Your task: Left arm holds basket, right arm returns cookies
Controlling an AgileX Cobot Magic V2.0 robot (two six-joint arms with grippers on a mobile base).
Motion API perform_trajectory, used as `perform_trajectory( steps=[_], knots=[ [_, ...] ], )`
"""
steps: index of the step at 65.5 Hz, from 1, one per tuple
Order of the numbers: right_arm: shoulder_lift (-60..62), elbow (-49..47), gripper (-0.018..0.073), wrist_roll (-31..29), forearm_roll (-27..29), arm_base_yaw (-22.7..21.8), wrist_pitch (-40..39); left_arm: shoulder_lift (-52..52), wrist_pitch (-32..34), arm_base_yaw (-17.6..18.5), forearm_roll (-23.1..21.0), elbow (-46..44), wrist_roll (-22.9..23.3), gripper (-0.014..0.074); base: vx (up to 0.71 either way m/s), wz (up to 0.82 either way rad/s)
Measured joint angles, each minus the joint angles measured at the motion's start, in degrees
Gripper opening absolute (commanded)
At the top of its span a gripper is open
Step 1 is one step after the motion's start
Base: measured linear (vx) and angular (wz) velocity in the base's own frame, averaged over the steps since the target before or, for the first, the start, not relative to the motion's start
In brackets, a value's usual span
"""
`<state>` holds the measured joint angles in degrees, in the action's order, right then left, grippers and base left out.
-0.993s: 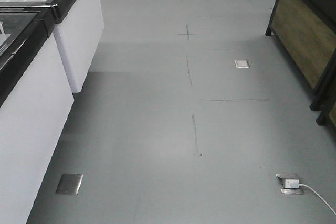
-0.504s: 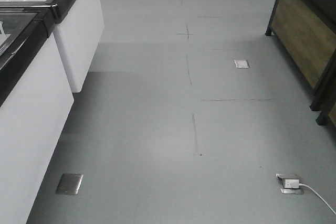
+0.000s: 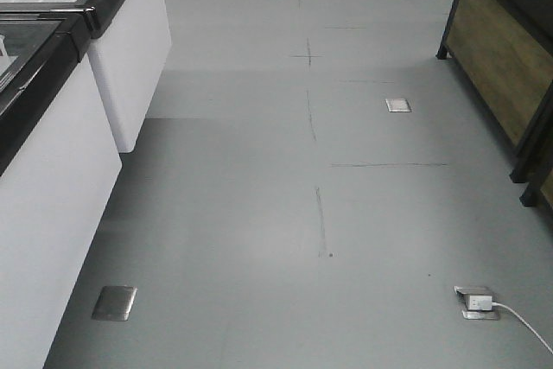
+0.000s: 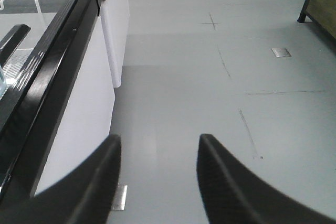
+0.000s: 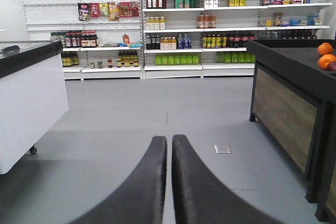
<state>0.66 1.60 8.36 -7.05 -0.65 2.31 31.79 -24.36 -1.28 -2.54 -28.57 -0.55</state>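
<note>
Left hand (image 4: 158,141): released. Its two black fingers stand wide apart, with only grey floor (image 3: 259,205) showing between them. It holds nothing.
Right hand (image 5: 169,139): clenched. The fingers are pressed together along their length with nothing caught between them.
Basket: not in any of the three views, so I cannot say where it is. It is certainly not hanging from the left hand.
Cookies: not in view either. No box is in the right hand, and none lies on the floor ahead.
Room ahead: an open aisle runs toward 12 o'clock. White freezer chests (image 3: 52,187) with black rims line the 9 o'clock side. A dark bench (image 3: 497,49) with wood-panelled sides stands at about 2 o'clock.
Far end: from the right wrist, stocked shelves (image 5: 199,24) of bottles and packets fill the wall at 12 o'clock. Oranges (image 5: 325,56) sit on the bench top at 3 o'clock.
Floor details: a metal socket plate (image 3: 115,302) lies at 7 o'clock. A white charger (image 3: 478,302) sits at 5 o'clock, its cable trailing off to the right.
Progress, as I judge it: nothing of the task shows as done or under way. Neither arm is gripping anything.
Left to do: seemingly everything. The left hand has to take the basket, and the right hand has to take the cookies and put them back.
</note>
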Motion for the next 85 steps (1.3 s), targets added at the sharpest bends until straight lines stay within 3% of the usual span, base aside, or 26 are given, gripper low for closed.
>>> perform_trajectory(
  steps=[8, 23, 41, 49, 57, 67, 79, 85],
  knots=[
    [0.0, 0.0, -0.0009, 0.0, 0.0, 0.0, 0.0, 0.0, 0.0, 0.0, 0.0, 0.0, 0.0, 0.0518, 0.00, 0.00],
    [0.0, 0.0, -0.0009, 0.0, 0.0, 0.0, 0.0, 0.5, -3.5, 0.0, -2.7, -0.6, 0.5, 0.0502, 0.00, 0.00],
    [0.0, 0.0, -0.0009, 0.0, 0.0, 0.0, 0.0, 17.2, -16.5, 0.0, -3.5, -10.5, 9.2, 0.0462, 0.00, 0.00],
    [0.0, 0.0, -0.0009, 0.0, 0.0, 0.0, 0.0, 27.1, -20.0, -0.1, -8.1, -17.0, 9.4, 0.0429, 0.00, 0.00],
    [0.0, 0.0, -0.0009, 0.0, 0.0, 0.0, 0.0, 33.0, -21.7, -2.1, -16.2, -22.6, 8.3, 0.0412, 0.00, 0.00],
    [0.0, 0.0, -0.0009, 0.0, 0.0, 0.0, 0.0, 34.6, -25.2, -9.5, -22.6, -29.9, 6.8, 0.0412, 0.00, 0.00],
    [0.0, 0.0, -0.0009, 0.0, 0.0, 0.0, 0.0, 34.6, -33.2, -27.0, -26.3, -40.4, 6.0, 0.0412, 0.00, 0.00],
    [0.0, 0.0, -0.0009, 0.0, 0.0, 0.0, 0.0, 34.6, -35.6, -34.7, -31.3, -44.3, 4.9, 0.0412, 0.00, 0.00]
  ],
)
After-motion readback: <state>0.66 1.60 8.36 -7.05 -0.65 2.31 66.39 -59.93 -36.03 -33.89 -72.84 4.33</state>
